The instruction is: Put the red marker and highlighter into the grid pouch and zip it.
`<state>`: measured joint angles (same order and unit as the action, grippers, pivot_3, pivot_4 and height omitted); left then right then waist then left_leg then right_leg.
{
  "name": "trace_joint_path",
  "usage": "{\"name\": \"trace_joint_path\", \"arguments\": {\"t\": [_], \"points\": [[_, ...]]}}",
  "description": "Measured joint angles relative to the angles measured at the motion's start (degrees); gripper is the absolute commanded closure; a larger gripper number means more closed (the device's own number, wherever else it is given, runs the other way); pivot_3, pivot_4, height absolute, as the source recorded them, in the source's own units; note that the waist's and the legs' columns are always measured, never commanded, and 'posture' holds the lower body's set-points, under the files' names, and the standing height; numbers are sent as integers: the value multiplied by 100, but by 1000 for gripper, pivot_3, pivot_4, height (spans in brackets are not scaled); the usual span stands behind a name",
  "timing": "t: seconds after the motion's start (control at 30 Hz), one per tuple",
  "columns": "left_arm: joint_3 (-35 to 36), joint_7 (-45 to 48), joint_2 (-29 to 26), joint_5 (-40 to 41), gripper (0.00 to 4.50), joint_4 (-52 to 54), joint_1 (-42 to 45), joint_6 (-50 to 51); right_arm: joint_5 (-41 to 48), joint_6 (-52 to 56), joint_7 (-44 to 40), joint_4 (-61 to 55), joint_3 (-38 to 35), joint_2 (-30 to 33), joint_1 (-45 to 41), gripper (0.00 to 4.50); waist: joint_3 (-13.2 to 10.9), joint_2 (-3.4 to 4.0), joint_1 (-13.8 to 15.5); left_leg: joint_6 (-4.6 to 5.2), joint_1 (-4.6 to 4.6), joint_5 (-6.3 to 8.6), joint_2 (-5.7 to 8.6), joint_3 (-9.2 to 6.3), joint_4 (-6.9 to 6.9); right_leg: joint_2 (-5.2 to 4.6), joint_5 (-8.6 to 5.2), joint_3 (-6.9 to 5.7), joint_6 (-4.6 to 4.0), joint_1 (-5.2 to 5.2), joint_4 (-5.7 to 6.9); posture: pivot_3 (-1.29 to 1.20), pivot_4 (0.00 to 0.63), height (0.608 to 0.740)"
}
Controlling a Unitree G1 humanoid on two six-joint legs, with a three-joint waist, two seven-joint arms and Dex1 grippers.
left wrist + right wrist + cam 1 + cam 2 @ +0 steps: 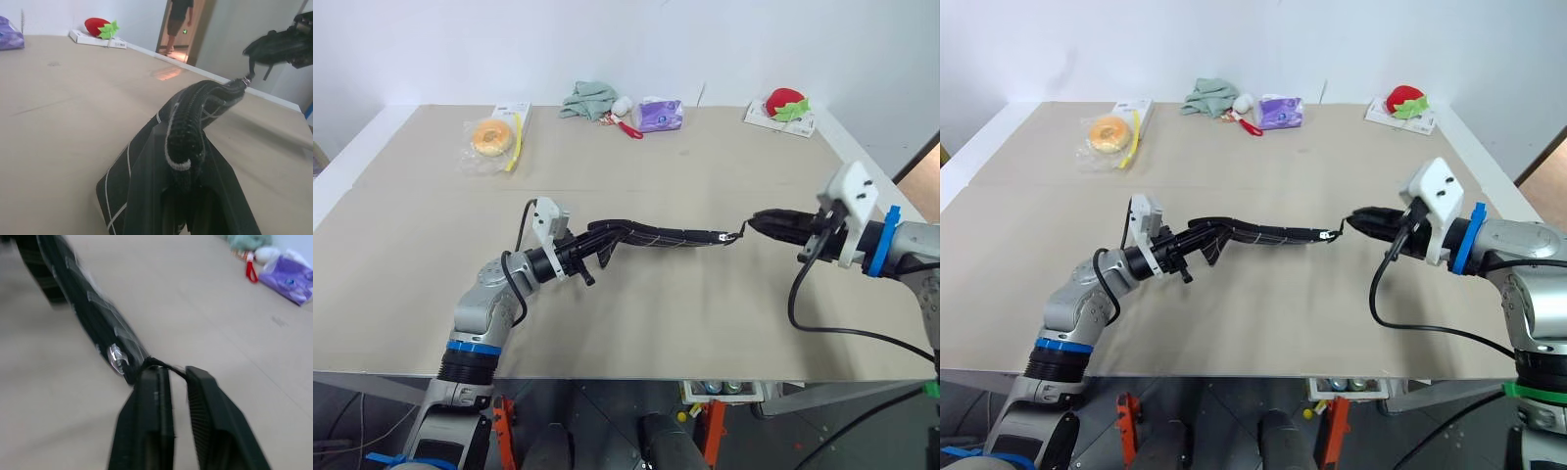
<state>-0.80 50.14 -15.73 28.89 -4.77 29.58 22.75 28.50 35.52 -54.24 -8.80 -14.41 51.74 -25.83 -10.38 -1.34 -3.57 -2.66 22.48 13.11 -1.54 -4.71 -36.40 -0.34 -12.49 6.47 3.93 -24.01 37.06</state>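
Beige table (685, 294) carries grid pouch (656, 236), stretched between both grippers above the surface. Left gripper (597, 247) is clamped on the pouch's near end; right gripper (759, 224) has its fingers slightly apart with the pull cord (161, 365) between them. Pouch contents hidden.

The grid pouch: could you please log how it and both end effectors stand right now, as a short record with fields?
pouch: grid pouch is held up off the table, stretched between the arms
left end effector: grips one end of the pouch
right end effector: at the pull cord on the zipper end, fingers slightly parted
zipper: looks closed
marker, highlighter: cannot tell
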Motion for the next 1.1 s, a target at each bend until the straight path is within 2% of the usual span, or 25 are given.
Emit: {"name": "trace_joint_path", "arguments": {"t": [0.03, 0.07, 0.1, 0.13, 0.17, 0.2, 0.23, 0.37, 0.5, 0.6, 0.67, 0.77, 0.97, 1.1], "points": [[-40, 44, -86, 46, 2530, 57, -2, 145, 76, 64, 79, 62, -157, -1, -40, 2120, 0, 0, 13, 0, 0, 0, 0, -1, 0, 0, 0, -1, 0, 0, 0, 0, 150, 739], [-57, 103, -178, 113, 2274, 135, -2, 348, 171, 137, 143, 101, -262, -24, -74, 1861, 0, 0, 15, 0, 0, 0, 0, 0, 0, 0, 0, -1, 0, 0, -1, 0, 150, 739], [-110, 253, -363, 245, 1686, 313, -35, 638, 251, 222, 232, 114, -344, -88, -111, 1260, 0, -1, 9, 0, 0, 0, 0, 0, 0, 0, 0, 0, 0, 0, 0, 0, 150, 739], [-142, 343, -475, 310, 1331, 431, -73, 792, 287, 255, 274, 115, -369, -107, -115, 898, 0, 0, -7, 0, 0, 0, -3, 0, 2, 3, -1, 0, -1, -2, 0, 0, 150, 739], [-179, 467, -638, 402, 820, 607, -135, 1010, 305, 285, 341, 122, -374, -134, -115, 344, 0, 0, -15, 1, -1, 1, -3, 0, 3, 3, -2, 0, -2, -2, 1, 0, 150, 739], [-195, 558, -787, 501, 422, 757, -190, 1209, 272, 292, 410, 156, -360, -145, -111, 53, 0, 0, -21, 1, -1, 0, -4, 0, 5, 4, -3, 0, -3, -3, 1, 0, 150, 739], [-198, 630, -886, 575, 30, 863, -213, 1377, 197, 281, 489, 226, -347, -145, -104, 0, 0, 0, -27, 1, 0, 0, -4, 0, 5, 3, -3, -1, -3, -3, 1, 0, 150, 739], [-121, 666, -1047, 937, 30, 1108, -215, 1856, -153, 246, 760, 486, -158, -145, -67, 0, 0, 0, -42, 0, 0, 0, -2, 1, 1, 1, -3, -1, -3, 0, 0, 0, 150, 739], [129, 362, -1004, 973, 30, 1042, -201, 1796, -422, 234, 965, 784, 47, -159, -24, 0, 0, 0, -46, 1, -1, 0, -3, 0, 0, 2, -2, -1, -4, -2, 1, 0, 150, 739], [422, -29, -1031, 707, 30, 822, -183, 1436, -517, 225, 971, 878, 107, -184, 91, 0, 0, 0, -52, 0, -1, 0, -3, 2, 2, 2, -2, 1, -4, -2, 1, 0, 150, 739], [447, -372, -1108, 241, 30, 574, -179, 971, -572, 167, 957, 903, 156, -184, 149, 0, 0, 0, -56, 0, -1, 0, -2, 2, 2, 2, -2, 1, -4, -2, 0, 0, 150, 739], [794, -982, -1607, -463, 30, 162, -397, 392, -642, 43, 882, 1037, 277, -186, 276, 0, 0, 0, -92, 1, -4, 1, -9, 4, 7, 6, -1, 1, -9, -8, 1, 0, 150, 739], [1206, -1089, -2046, -697, 30, 142, -1183, 191, -797, -235, 558, 1662, 441, -183, 211, 0, -3, -4, -78, 0, 1, 1, -3, 7, 6, -3, -5, 1, -4, -6, -1, 0, 150, 739], [1318, -1053, -2187, -739, 30, 153, -1308, 136, -899, -430, 325, 2067, 569, -183, 8, 0, -5, -7, -51, 0, 1, 0, -3, 5, 6, -3, -3, -1, -7, -6, 0, 0, 150, 739]]}}
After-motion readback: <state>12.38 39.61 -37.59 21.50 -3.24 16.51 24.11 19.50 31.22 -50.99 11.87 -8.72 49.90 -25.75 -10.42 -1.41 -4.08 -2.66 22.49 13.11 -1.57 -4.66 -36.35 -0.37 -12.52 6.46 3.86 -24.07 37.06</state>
